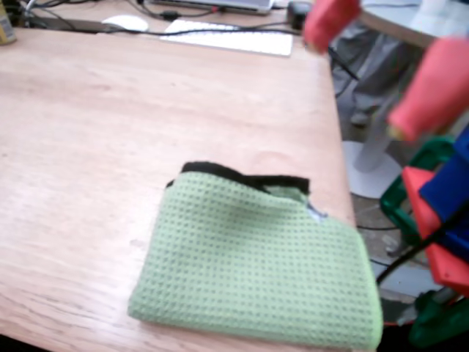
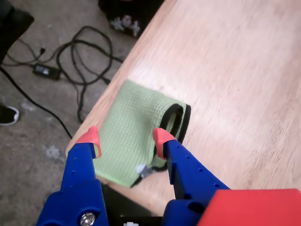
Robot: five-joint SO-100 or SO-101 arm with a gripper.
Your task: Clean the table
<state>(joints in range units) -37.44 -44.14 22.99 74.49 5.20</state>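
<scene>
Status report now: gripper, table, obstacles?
Gripper open, holding nothing, above folded green waffle-weave cloth. Light-brown wooden table not yet wiped. Cloth lies at table edge; nothing blocks it.

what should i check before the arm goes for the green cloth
1. Hand open: ok, fingertips apart with nothing between them.
2. Hand lined up over the green cloth: ok in the wrist view.
3. Cloth fully on the table: not ok, its corner sits at the table edge in the fixed view.
4. Cloth folded flat, black trim showing: ok.
5. Hand height above cloth: cannot tell.
6. Table around cloth clear: ok nearby; keyboard lies at the far end.
</scene>
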